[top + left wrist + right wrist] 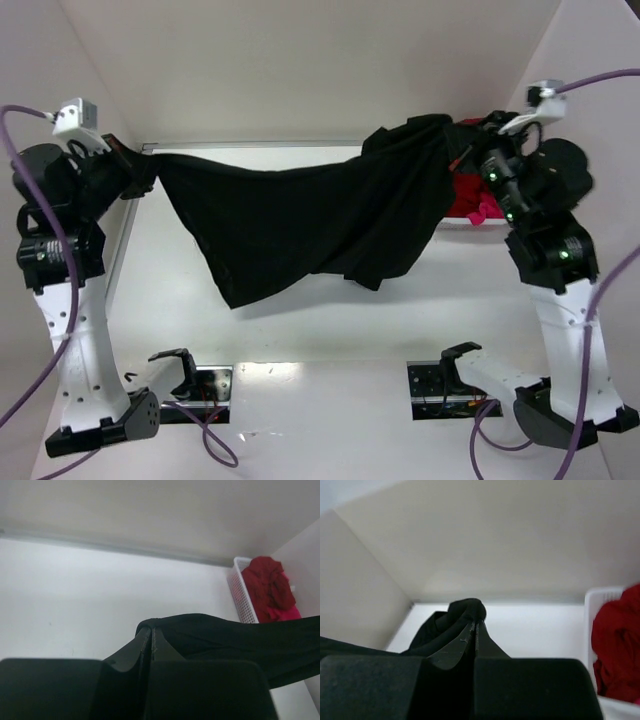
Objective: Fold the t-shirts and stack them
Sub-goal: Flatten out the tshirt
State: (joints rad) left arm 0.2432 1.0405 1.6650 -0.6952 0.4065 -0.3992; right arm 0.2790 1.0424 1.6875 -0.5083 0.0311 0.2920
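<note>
Over the worktop [300, 335] hangs the black t-shirt [310, 220], stretched between the arms; the white basket [240, 592] holds the dark red t-shirt [267, 582] and pink t-shirt [287, 614]; left tool [151, 632] and right tool [476, 625] each pinch tight on black cloth.

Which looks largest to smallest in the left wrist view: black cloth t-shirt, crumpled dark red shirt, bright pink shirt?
black cloth t-shirt, though nearest the camera
dark red shirt
bright pink shirt, mostly hidden
</note>
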